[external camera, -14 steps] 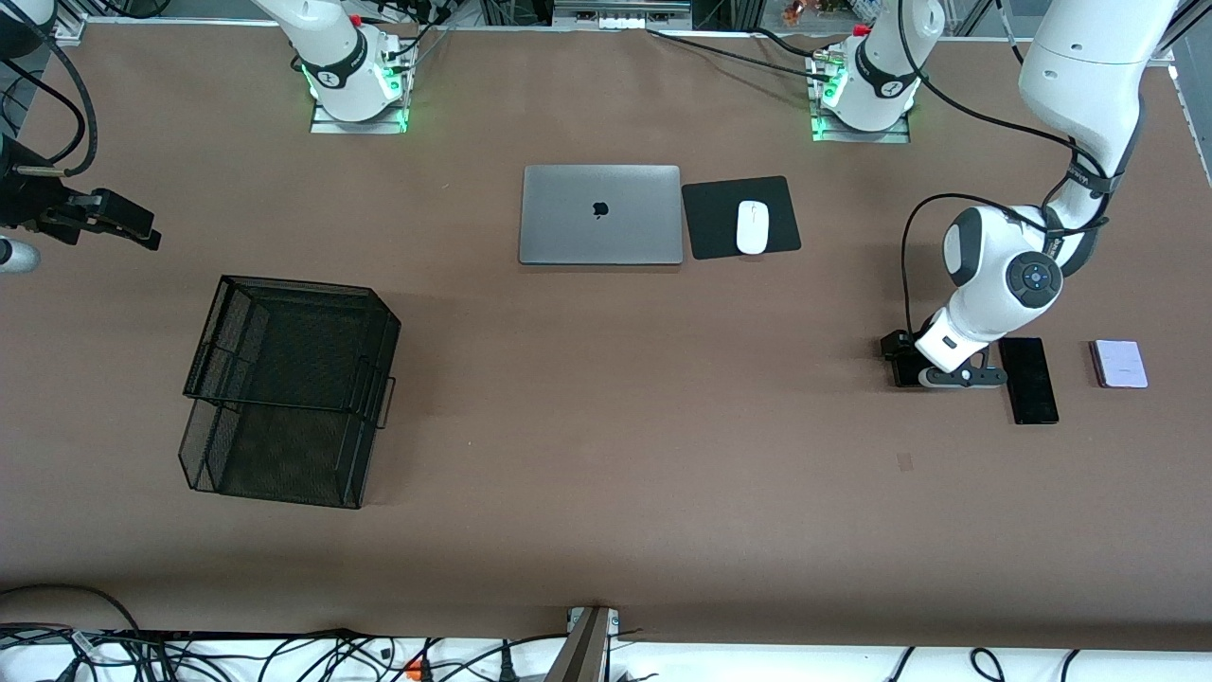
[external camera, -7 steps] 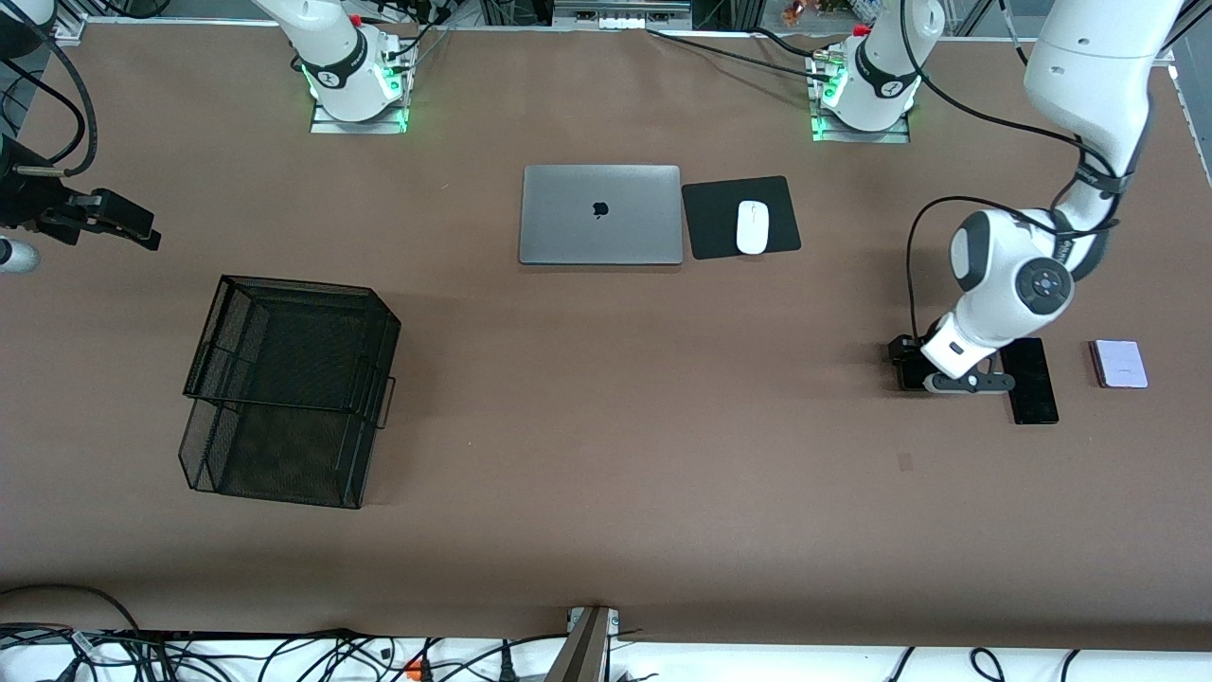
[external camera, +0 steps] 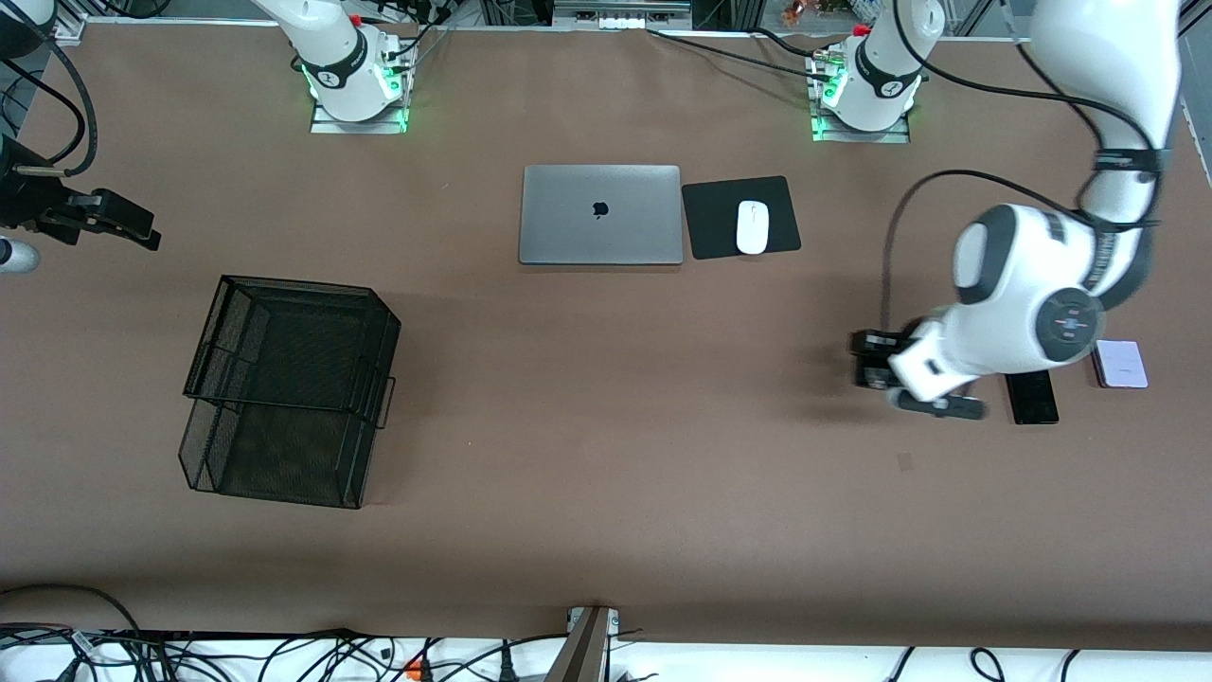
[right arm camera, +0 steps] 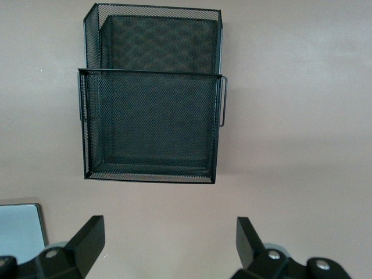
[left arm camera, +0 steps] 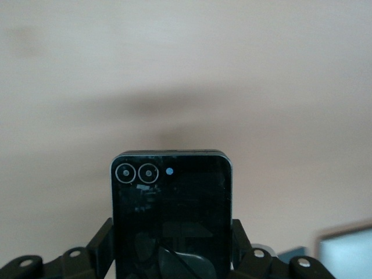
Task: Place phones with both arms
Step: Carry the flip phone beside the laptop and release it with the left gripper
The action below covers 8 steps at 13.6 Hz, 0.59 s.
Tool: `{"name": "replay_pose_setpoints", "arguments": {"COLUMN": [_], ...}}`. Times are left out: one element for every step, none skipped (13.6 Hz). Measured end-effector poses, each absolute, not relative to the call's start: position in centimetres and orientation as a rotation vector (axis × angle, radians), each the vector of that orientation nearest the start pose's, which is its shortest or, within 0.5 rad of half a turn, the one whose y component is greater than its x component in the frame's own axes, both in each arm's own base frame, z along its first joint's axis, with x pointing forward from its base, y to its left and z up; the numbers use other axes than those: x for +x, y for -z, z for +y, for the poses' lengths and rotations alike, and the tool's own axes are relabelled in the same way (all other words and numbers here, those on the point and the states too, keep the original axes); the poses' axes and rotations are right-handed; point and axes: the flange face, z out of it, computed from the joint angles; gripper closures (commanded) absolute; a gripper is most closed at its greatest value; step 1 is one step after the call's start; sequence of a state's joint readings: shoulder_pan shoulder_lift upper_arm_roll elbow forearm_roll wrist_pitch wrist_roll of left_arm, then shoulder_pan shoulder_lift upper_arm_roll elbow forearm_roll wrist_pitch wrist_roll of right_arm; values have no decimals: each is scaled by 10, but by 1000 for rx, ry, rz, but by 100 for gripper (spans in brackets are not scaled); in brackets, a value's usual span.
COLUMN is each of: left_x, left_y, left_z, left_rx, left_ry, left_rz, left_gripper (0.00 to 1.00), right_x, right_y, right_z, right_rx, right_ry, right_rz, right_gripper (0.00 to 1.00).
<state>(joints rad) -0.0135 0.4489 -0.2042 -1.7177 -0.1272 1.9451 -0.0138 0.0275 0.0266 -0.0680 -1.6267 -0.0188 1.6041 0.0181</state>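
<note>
You've got the small black phone (left arm camera: pixel 171 215) pinched in the left gripper (external camera: pixel 876 371), fingers pressed on its two side edges, camera end sticking out free. It's up off the table (external camera: pixel 606 455) at the left arm's end, over bare surface just beside the slim phone (external camera: pixel 1032 398); the lavender phone (external camera: pixel 1120 364) lies flat close by, toward the table's edge. Neither of those is touched yet.

The wire basket (external camera: pixel 289 388) sits at the right arm's end, well apart from the load, so I'd guess that's the drop spot & this is the carry leg. Tips:

- Grip looks low on the phone body, w/ most of it cantilevered out. Keep wrist moves slow; a glossy slab can slip or pivot between the pads.
- Hold height thru the traverse. Route on the camera side of the laptop (external camera: pixel 600 227) & mouse (external camera: pixel 752 227); no need to pass over them.
- The basket may be out of the left arm's reach, so prob a handoff or a set-down mid-table. Right gripper (right arm camera: pixel 168 241) waits w/ fingers spread wide, looking down at the basket, near the table's edge at its own end. Bring it in only once the left is steady.
- For a handoff, offer the free camera end; don't release until the other side is firmly on.
</note>
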Motion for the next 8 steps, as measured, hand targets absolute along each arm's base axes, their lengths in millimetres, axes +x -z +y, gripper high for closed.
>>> {"name": "replay_pose_setpoints", "arguments": {"left_x": [622,620,619,613,605,595,584,570], "left_y": [-310,-300,-293,-283,-271,-257,-241,-223], "left_z": [-166,-202,-246,-294,-338,-375,-406,-431], "left_rx": [-3313,-3325,-3324,-3322,-3328,-3348,-3368,-3382], "left_ry": [-414,-421,-408,-386,-348,-286,-235,-207], "left_rz": [269,342,432,489,493,460,404,343], "left_gripper": [82,82,82,82,82,82,82,81], "right_x": [562,563,563,563,563,563,563,563], "right_y": [-586,-586,-586,-585,-585,-585,-585,-584], "right_z": [-24,-24,-24,-24,-24,-24,-24,-24], "right_rx": [-3159,-3159,-3159,-3159,-3159,-3159,-3159,-3159], "right_ry": [-78,-79,-79,-80,-81,-81,-82,-83], "right_rz": [91,90,90,91,91,91,90,91], "right_gripper": [0,0,0,0,0,0,0,0]}}
